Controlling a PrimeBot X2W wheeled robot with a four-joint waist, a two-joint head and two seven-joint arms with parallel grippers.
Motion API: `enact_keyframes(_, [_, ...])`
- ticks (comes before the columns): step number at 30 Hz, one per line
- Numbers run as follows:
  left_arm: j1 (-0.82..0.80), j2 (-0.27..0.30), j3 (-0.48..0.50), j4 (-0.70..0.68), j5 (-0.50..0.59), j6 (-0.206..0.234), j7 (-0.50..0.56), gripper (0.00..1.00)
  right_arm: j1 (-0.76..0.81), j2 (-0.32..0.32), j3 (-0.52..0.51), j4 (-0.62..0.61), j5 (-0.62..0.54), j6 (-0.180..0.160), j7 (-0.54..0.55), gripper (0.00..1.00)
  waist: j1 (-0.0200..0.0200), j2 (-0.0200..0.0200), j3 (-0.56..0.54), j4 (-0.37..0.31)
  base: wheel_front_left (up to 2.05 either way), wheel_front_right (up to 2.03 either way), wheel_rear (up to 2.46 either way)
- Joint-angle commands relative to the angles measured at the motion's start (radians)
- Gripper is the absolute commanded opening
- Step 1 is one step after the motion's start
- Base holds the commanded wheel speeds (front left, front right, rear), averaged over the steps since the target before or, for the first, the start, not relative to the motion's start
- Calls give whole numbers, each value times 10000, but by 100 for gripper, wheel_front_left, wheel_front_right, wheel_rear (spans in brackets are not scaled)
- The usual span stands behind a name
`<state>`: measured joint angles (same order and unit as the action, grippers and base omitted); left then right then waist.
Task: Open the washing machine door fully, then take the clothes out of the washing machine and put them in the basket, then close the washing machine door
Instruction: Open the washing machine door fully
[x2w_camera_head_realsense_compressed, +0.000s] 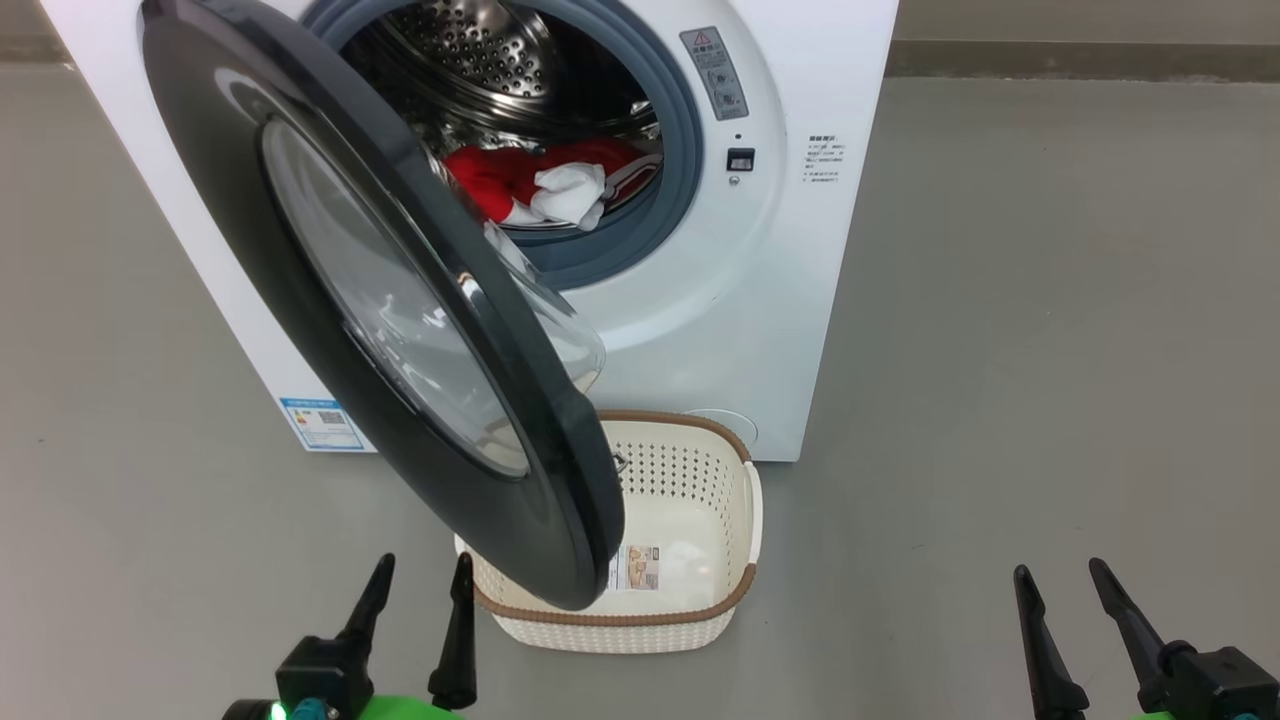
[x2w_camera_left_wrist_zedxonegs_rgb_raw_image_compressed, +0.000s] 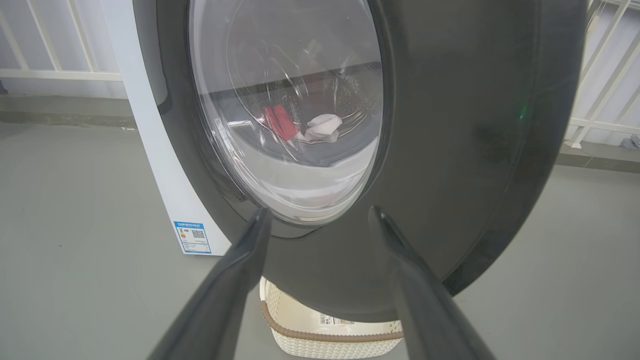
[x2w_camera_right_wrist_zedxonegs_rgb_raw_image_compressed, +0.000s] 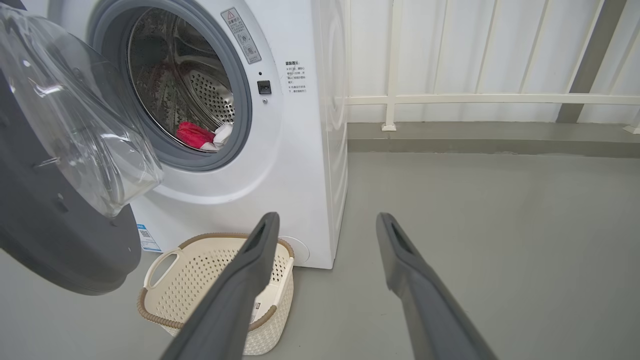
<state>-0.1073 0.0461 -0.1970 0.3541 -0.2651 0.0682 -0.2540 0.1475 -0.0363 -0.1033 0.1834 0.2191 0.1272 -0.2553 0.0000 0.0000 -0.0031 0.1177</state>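
Jaws apart; door (x2w_camera_head_realsense_compressed: 385, 300) edge roughly toward robot

The white washing machine (x2w_camera_head_realsense_compressed: 790, 300) has its black-rimmed washing machine door (x2w_camera_head_realsense_compressed: 390, 310) swung partway out over the cream basket (x2w_camera_head_realsense_compressed: 700, 480) on the floor (sticker on its bottom), while the red and white clothes (x2w_camera_head_realsense_compressed: 530, 180) lie in the drum.

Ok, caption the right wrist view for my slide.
Washing machine door partly open, red and white clothes in the drum, basket on the floor below, right jaws open, holding nothing.
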Motion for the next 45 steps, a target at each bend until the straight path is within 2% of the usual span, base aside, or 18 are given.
enact_keyframes(1, [-143,121,364,-191,28,-75,-78,100,-100,-140,273,-196,8,35,-64,100,0,0,-6,-2,0,0,0])
enact_keyframes(3, [-140,120,363,-182,25,-76,-78,100,-98,-140,278,-184,-1,35,-64,100,0,0,-16,0,0,0,0])
enact_keyframes(4, [-141,119,363,-176,23,-79,-78,79,-98,-140,282,-176,3,35,-64,100,0,0,-20,-3,0,0,0])
enact_keyframes(6, [-144,119,356,-160,27,-83,-78,0,-95,-140,288,-160,2,35,-64,100,0,0,-31,-1,0,0,0])
enact_keyframes(14, [-163,116,344,-179,59,-82,-78,0,-111,-140,334,-95,-12,35,-64,100,0,0,-65,-2,0,0,0])
enact_keyframes(20, [-294,112,422,-795,248,69,-78,0,-141,-139,329,-75,-86,35,-64,100,0,0,-75,14,0,0,0])
enact_keyframes(33, [-1194,155,718,-5114,1185,351,-78,0,-278,-139,453,-6,-183,35,-64,100,0,0,-152,-55,0,0,0])
enact_keyframes(39, [-1825,104,142,-6189,1278,222,-78,0,-313,-139,502,42,-176,35,-64,100,0,0,-132,-152,0,0,0])
enact_keyframes(45, [-2410,56,-1130,-5957,863,36,-78,0,-344,-139,525,34,-232,35,-64,100,0,0,-53,-237,0,0,0])
